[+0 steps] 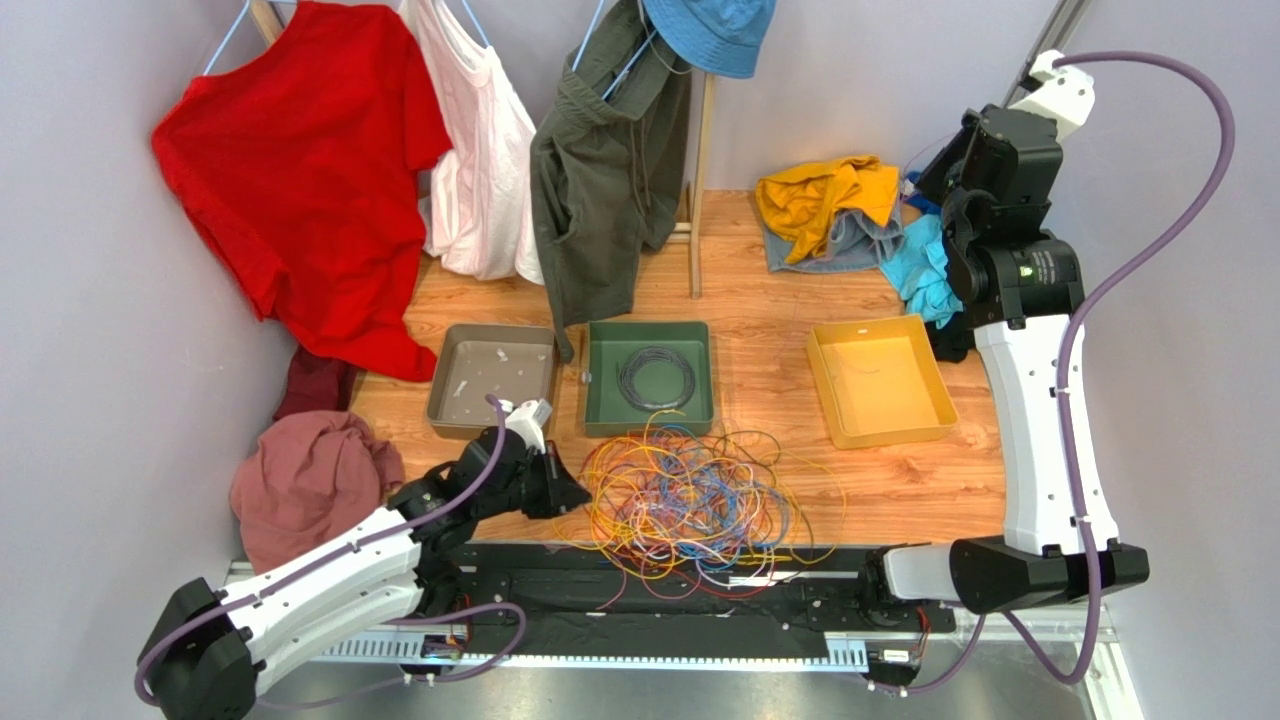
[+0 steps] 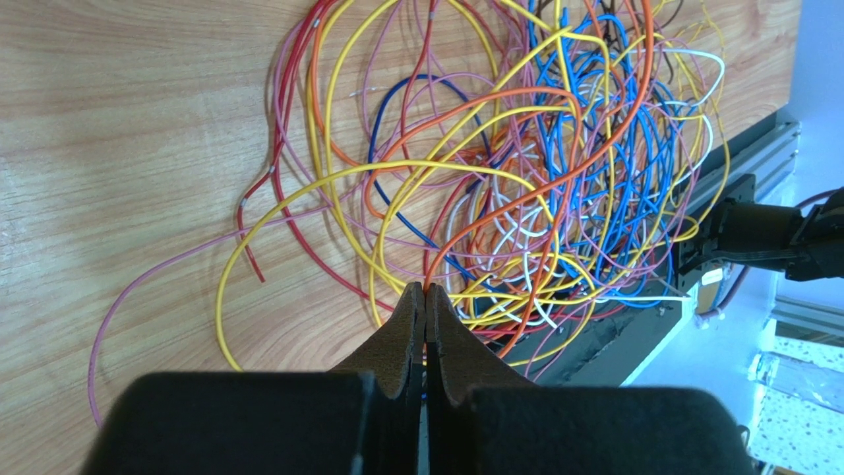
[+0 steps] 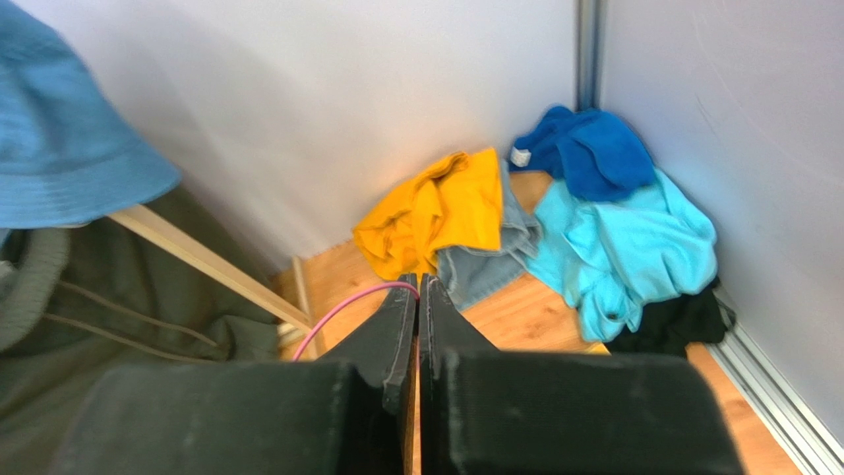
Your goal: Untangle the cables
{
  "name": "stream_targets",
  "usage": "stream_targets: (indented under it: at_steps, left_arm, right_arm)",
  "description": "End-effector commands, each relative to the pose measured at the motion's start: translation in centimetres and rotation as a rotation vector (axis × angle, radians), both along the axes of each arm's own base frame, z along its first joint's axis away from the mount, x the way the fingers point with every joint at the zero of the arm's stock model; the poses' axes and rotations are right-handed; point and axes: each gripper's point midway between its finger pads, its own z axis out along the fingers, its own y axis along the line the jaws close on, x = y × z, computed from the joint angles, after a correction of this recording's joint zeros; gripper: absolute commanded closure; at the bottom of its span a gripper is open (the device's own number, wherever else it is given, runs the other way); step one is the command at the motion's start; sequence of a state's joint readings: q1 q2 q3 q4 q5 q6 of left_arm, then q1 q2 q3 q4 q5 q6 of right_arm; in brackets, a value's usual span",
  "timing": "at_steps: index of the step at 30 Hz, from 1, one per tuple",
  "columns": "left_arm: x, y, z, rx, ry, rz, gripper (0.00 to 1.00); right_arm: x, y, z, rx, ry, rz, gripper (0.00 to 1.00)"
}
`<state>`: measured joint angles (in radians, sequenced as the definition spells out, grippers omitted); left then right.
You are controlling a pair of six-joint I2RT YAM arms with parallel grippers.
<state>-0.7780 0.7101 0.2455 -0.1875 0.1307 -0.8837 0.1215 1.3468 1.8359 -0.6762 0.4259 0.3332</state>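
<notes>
- cables (image 1: pixel 691 503) lie in one loose tangle on the tabletop (image 1: pixel 917 480), at its near edge between the two arm bases, spread wider side to side than front to back.
- left hand (image 1: pixel 568 492) sits low at the tangle's left fringe with its tips pointing right into the loops. the fingers are pressed together, and an orange strand (image 2: pixel 436 255) runs right up to the tips; i cannot tell whether it is pinched.
- the mass lies straight ahead of this hand, by far the nearer one, so a pull would probably go leftward, away from the heap.
- beyond stand a grey tray (image 1: pixel 489 393), a green tray (image 1: pixel 601 375) holding a dark coil, and a yellow tray (image 1: pixel 879 428).
- right hand (image 3: pixel 416 287) is raised at the far right corner, well apart. its fingers are pressed together, seemingly pinching a pink cable (image 3: pixel 342 309).
</notes>
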Motion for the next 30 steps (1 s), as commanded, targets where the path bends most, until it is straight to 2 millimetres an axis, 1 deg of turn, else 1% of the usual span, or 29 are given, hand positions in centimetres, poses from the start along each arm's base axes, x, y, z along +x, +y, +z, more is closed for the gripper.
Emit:
stream_targets:
  at_steps: [1, 2, 5, 9, 11, 14, 17, 18, 20, 21, 22, 24, 25, 26, 27, 28, 30]
  left_arm:
    - [0.4, -0.5, 1.6, -0.05, -0.055, -0.014, 1.0]
    - [0.4, -0.3, 1.5, -0.047, -0.058, -0.005, 1.0]
    - [0.5, -0.2, 1.7, -0.05, -0.064, 0.003, 1.0]
    - [0.5, -0.3, 1.6, -0.055, -0.061, 0.001, 1.0]
    - [0.4, -0.4, 1.5, -0.055, -0.054, -0.002, 1.0]
    - [0.3, -0.4, 1.4, -0.051, -0.052, -0.005, 1.0]
    - [0.2, -0.3, 1.3, -0.048, -0.051, -0.008, 1.0]
    - [0.1, -0.2, 1.3, -0.05, -0.051, -0.01, 1.0]
    - [0.2, -0.2, 1.3, -0.052, -0.053, -0.005, 1.0]
    - [0.1, -0.1, 1.1, -0.051, -0.053, -0.006, 1.0]
    - [0.1, -0.1, 1.1, -0.053, -0.052, -0.003, 1.0]
    - [0.1, -0.2, 1.0, -0.056, -0.051, -0.005, 1.0]
    - [0.1, -0.2, 1.0, -0.056, -0.048, -0.003, 1.0]
    - [0.2, -0.3, 1.0, -0.06, -0.053, -0.005, 1.0]
    - [0.2, -0.3, 0.9, -0.057, -0.048, -0.007, 1.0]
    - [0.2, -0.3, 0.8, -0.054, -0.046, -0.007, 1.0]
    - [0.1, -0.3, 0.5, -0.048, -0.039, -0.006, 1.0]
  right_arm:
    - [-0.7, -1.4, 0.9, 0.053, -0.098, -0.031, 1.0]
    - [-1.1, -1.8, 1.5, 0.064, -0.122, -0.036, 1.0]
    - [-1.6, -1.9, 3.3, 0.084, -0.169, -0.033, 1.0]
    - [-2.8, -2.2, 5.6, 0.097, -0.229, -0.042, 1.0]
    - [-3.0, -2.4, 6.1, 0.089, -0.238, -0.05, 1.0]
    - [-2.9, -2.9, 5.7, 0.082, -0.227, -0.066, 1.0]
    - [-2.4, -3.3, 4.2, 0.081, -0.192, -0.082, 1.0]
    - [-2.1, -3.4, 3.3, 0.081, -0.172, -0.085, 1.0]
    - [-2.0, -3.6, 2.6, 0.075, -0.158, -0.093, 1.0]
    - [-1.6, -3.7, 1.5, 0.072, -0.138, -0.095, 1.0]
    - [-1.7, -3.7, 1.2, 0.074, -0.135, -0.095, 1.0]
    - [-1.4, -3.7, 0.0, 0.07, -0.116, -0.097, 1.0]
    - [-1.3, -3.7, -1.5, 0.067, -0.088, -0.096, 1.0]
    - [-1.4, -4.8, -2.3, 0.062, -0.074, -0.127, 1.0]
    - [-1.3, -5.0, -2.7, 0.06, -0.075, -0.131, 1.0]
    - [-1.3, -5.2, -4.8, 0.058, -0.036, -0.139, 1.0]
    - [-1.0, -5.5, -6.5, 0.069, -0.018, -0.147, 1.0]
